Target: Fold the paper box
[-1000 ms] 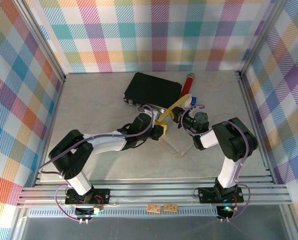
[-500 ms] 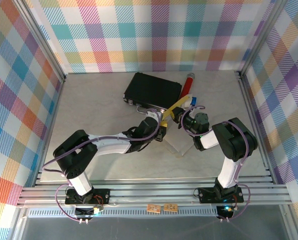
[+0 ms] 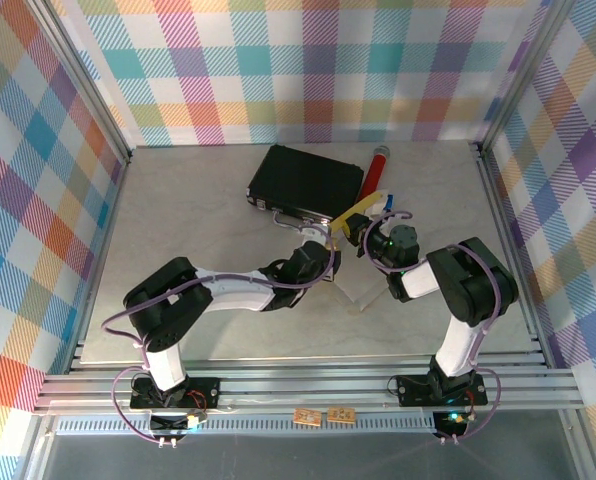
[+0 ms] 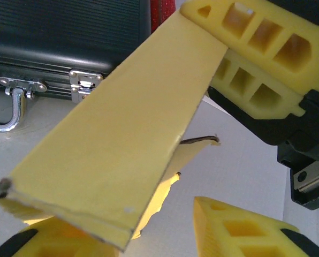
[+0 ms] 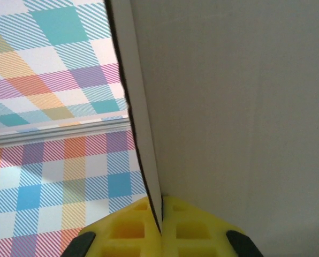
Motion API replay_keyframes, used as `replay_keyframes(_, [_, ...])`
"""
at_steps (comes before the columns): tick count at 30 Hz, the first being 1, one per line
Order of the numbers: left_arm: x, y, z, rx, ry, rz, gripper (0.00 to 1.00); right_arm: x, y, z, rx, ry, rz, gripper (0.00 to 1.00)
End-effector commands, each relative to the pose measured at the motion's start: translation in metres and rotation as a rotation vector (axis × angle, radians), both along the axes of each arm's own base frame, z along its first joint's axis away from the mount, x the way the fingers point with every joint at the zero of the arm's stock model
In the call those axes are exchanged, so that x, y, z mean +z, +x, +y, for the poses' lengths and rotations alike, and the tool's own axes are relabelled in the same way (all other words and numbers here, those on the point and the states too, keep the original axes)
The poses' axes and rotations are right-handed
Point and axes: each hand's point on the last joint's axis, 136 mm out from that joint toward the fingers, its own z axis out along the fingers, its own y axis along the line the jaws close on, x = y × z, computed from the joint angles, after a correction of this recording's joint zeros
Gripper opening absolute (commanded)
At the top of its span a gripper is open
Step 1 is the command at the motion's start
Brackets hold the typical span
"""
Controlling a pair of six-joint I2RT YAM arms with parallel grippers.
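- Top external: The paper box [image 3: 355,212] is standing off the table [image 3: 178,220] as a yellow strip, just in front of the black case [image 3: 306,180] and near a red cylinder [image 3: 376,168]. The right gripper [image 3: 364,236] is meeting the strip. The left gripper [image 3: 328,262] is sitting at the strip's lower end.
- Left wrist: The left gripper's fingers [image 4: 240,235] are standing apart, clamping nothing. The folded yellow panel is passing above them. The right gripper's fingers [image 4: 266,48] are pinching its far end.
- Right wrist: The right gripper's fingers [image 5: 122,230] are pressing together on the edge of the box's whitish reverse face.
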Motion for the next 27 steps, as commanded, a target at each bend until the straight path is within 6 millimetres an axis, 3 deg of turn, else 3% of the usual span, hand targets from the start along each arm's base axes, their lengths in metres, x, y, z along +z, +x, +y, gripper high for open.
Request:
replay_keyframes(1, [-0.027, 0.002, 0.028, 0.099, 0.087, 0.022, 0.42, -0.019, -0.015, 0.008, 0.055, -0.017, 0.097, 0.00])
replay_keyframes(6, [-0.034, -0.003, 0.043, 0.130, 0.119, 0.028, 0.43, -0.017, -0.013, 0.008, 0.055, -0.018, 0.102, 0.00])
replay_keyframes(10, [-0.035, -0.008, 0.060, 0.178, 0.129, 0.037, 0.54, -0.017, -0.014, 0.008, 0.052, -0.023, 0.109, 0.00])
replay_keyframes(13, [-0.035, -0.012, 0.062, 0.168, 0.110, 0.038, 0.55, -0.017, -0.015, 0.007, 0.051, -0.025, 0.113, 0.00])
replay_keyframes(19, [-0.029, -0.007, 0.053, 0.163, 0.083, 0.023, 0.56, -0.018, -0.015, 0.007, 0.048, -0.023, 0.116, 0.00])
replay_keyframes(27, [-0.005, -0.007, 0.029, 0.092, -0.059, 0.006, 0.57, -0.019, -0.016, 0.005, 0.039, -0.023, 0.120, 0.00])
